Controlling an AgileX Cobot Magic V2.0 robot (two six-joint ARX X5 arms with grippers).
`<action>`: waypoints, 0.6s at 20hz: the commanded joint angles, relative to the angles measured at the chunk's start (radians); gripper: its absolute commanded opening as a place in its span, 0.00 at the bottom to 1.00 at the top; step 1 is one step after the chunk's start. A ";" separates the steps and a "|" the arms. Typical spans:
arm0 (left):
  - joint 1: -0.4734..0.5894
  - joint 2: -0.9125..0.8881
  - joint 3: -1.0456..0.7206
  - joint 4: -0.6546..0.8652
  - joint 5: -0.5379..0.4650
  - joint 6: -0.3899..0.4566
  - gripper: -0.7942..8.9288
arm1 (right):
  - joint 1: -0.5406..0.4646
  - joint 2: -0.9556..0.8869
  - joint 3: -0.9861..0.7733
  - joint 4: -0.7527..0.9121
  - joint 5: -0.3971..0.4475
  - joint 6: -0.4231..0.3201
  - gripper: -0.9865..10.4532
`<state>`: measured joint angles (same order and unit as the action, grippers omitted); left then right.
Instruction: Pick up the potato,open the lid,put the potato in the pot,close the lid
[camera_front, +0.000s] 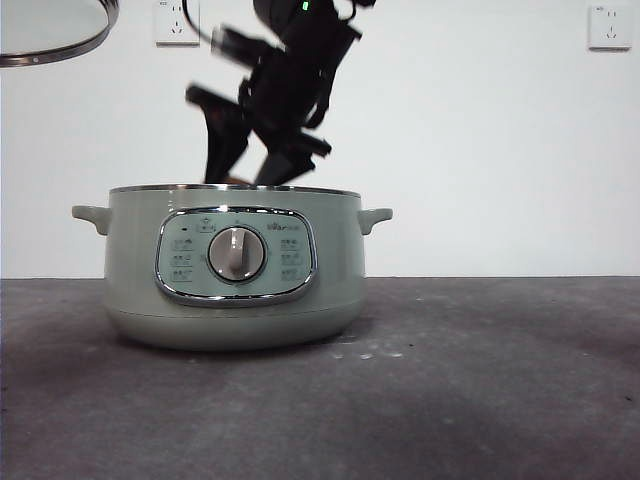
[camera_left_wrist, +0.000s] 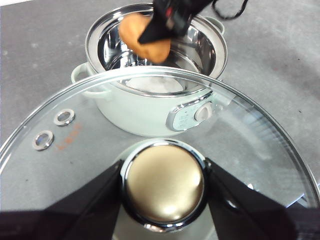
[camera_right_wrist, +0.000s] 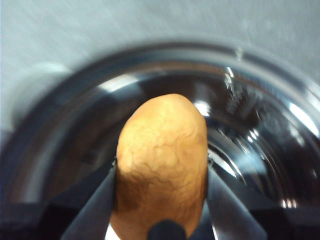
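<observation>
Right gripper pinches the firm, wrinkled potato across its middle above the pot; left gripper clamps the fragile lid by its knob

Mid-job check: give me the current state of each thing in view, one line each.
Pot: open, upright on the table.
Lid: off the pot, held up by its knob.
Potato: gripped, over the open pot.
Left gripper: shut on the lid's knob.
Right gripper: shut on the potato.
</observation>
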<state>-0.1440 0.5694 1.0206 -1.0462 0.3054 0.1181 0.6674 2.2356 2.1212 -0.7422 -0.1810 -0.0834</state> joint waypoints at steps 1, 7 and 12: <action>0.002 -0.011 0.005 0.039 0.009 -0.010 0.07 | 0.002 0.039 0.004 -0.019 0.032 -0.042 0.07; 0.002 -0.011 0.005 0.039 0.009 -0.010 0.07 | 0.008 0.073 0.004 -0.089 0.066 -0.079 0.07; 0.002 -0.011 0.005 0.038 0.011 -0.010 0.07 | 0.008 0.091 0.002 -0.120 0.068 -0.078 0.08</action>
<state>-0.1440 0.5678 1.0206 -1.0466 0.3058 0.1120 0.6724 2.2963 2.1281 -0.8509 -0.1120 -0.1547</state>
